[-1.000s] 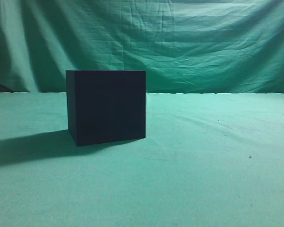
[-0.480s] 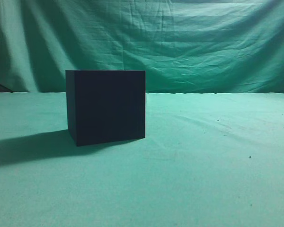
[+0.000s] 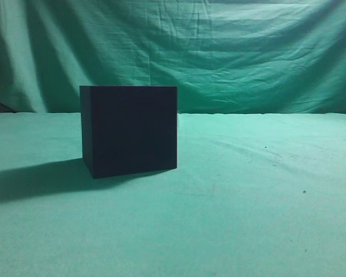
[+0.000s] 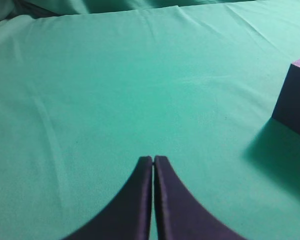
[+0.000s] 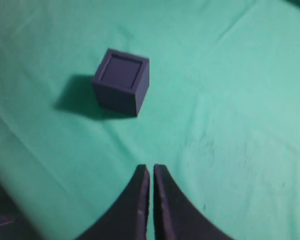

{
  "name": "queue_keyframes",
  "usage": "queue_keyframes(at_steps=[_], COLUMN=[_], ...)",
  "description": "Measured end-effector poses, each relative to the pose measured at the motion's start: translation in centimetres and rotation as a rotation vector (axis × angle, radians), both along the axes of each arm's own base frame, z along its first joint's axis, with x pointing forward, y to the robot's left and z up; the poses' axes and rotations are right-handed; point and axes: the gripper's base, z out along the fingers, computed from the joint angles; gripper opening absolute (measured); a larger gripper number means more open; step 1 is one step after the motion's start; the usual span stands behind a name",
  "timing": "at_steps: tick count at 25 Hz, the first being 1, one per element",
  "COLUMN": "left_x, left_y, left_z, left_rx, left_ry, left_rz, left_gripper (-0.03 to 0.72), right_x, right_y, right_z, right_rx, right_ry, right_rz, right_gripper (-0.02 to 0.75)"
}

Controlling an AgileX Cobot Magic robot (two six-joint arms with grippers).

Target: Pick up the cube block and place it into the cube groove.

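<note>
Since neither arm shows in the exterior view, both look parked back off the work area. The green cloth [image 3: 248, 219] covers table and backdrop.

The box [image 3: 130, 130] sits upright left of centre with its shadow falling left. It's the only object in that view.

From the right wrist view, the box top has a dark rim around a lighter purple square. My read is that this is the block [image 5: 120, 71] seated flush in the groove. It could be the bare recess floor; I can't tell for sure. No loose block lies anywhere on the cloth, which backs the seated read, so the task is probably done.

The left gripper [image 4: 153, 159] is clenched with tips touching, grasping nothing, and the box is well off to its right. The right gripper [image 5: 151, 167] is the same, clenched empty and well short of the box.
</note>
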Motion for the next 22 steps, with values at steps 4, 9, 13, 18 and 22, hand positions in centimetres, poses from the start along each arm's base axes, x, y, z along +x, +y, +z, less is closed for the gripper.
queue_keyframes(at_steps=[4,9,13,18,22], left_x=[0.0,0.0,0.0,0.0,0.0], left_y=[0.0,0.0,0.0,0.0,0.0], left_z=[0.0,0.0,0.0,0.0,0.0], left_rx=[0.000,0.000,0.000,0.000,0.000], left_ry=[0.000,0.000,0.000,0.000,0.000], left_rz=[0.000,0.000,0.000,0.000,0.000], left_gripper=[0.000,0.000,0.000,0.000,0.000], right_x=[0.2,0.6,0.3,-0.7,-1.1], right_y=[-0.1,-1.5,-3.3,-5.1,-5.8], right_z=[-0.6,-2.9,-6.3,-12.2,-17.0], right_rx=[0.037,0.147,0.187,0.238,0.263], right_ry=[-0.141,-0.328,-0.440,-0.523,-0.549], right_rz=[0.036,-0.100,-0.279,-0.511,-0.639], right_gripper=[0.000,0.000,0.000,0.000,0.000])
